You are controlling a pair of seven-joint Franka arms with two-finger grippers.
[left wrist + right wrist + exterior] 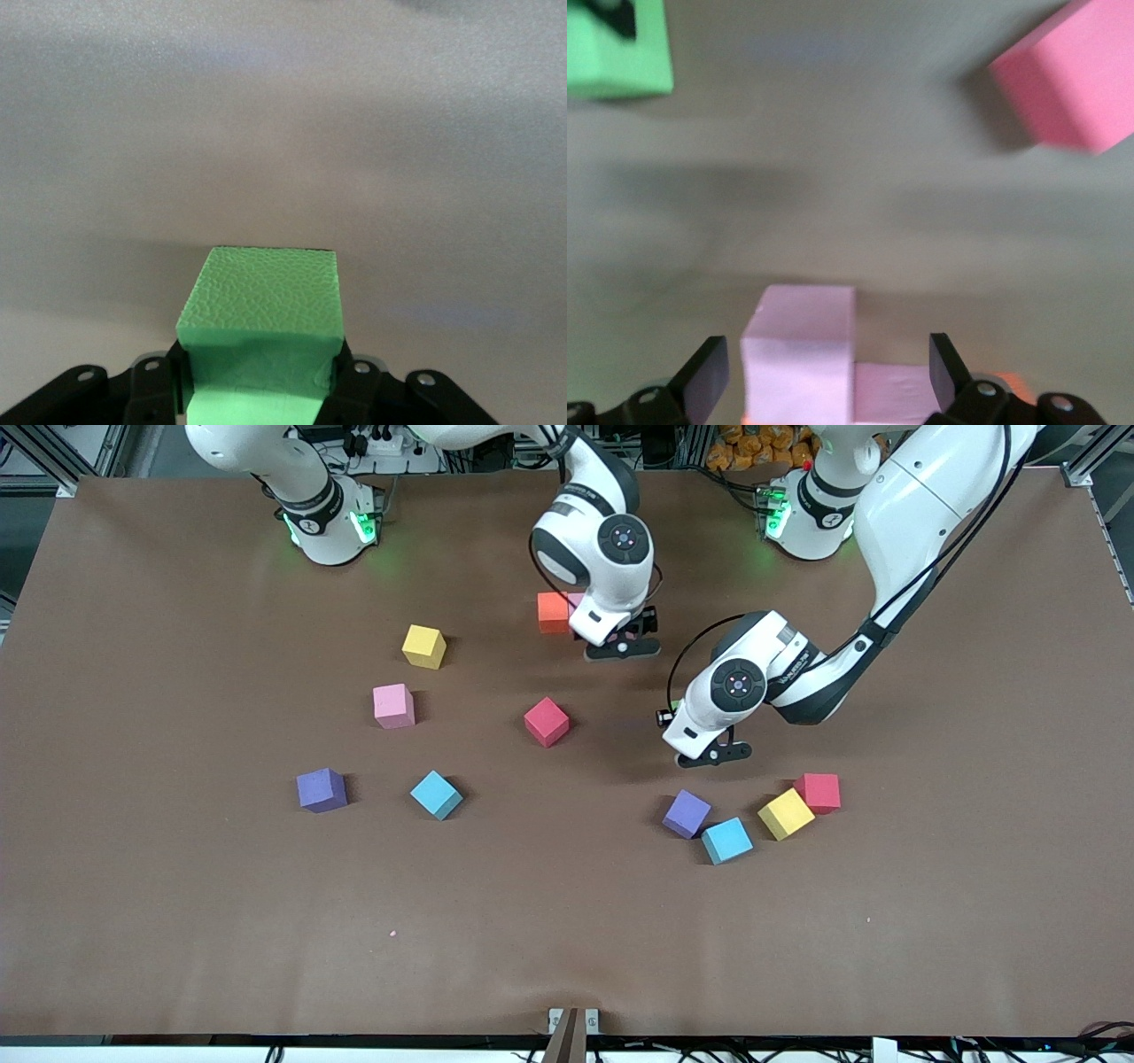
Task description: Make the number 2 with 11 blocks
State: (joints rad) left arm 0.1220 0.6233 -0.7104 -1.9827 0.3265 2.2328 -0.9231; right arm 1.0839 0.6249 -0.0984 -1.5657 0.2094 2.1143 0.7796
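My left gripper (675, 713) is shut on a green block (264, 301) and holds it over bare table, as the left wrist view (261, 372) shows. My right gripper (586, 613) is open above a pink block (799, 354). Its fingers (704, 376) stand apart from the block's sides. That pink block (577, 599) abuts an orange block (554, 612) near the robots' end of the table. No digit 2 shape shows. The green block (611, 44) and a red block (1072, 80) also show in the right wrist view.
Loose blocks toward the right arm's end: yellow (423, 646), pink (393, 706), red (547, 721), purple (322, 789), light blue (436, 794). A cluster sits nearer the front camera below the left gripper: purple (687, 813), light blue (726, 840), yellow (785, 813), red (819, 792).
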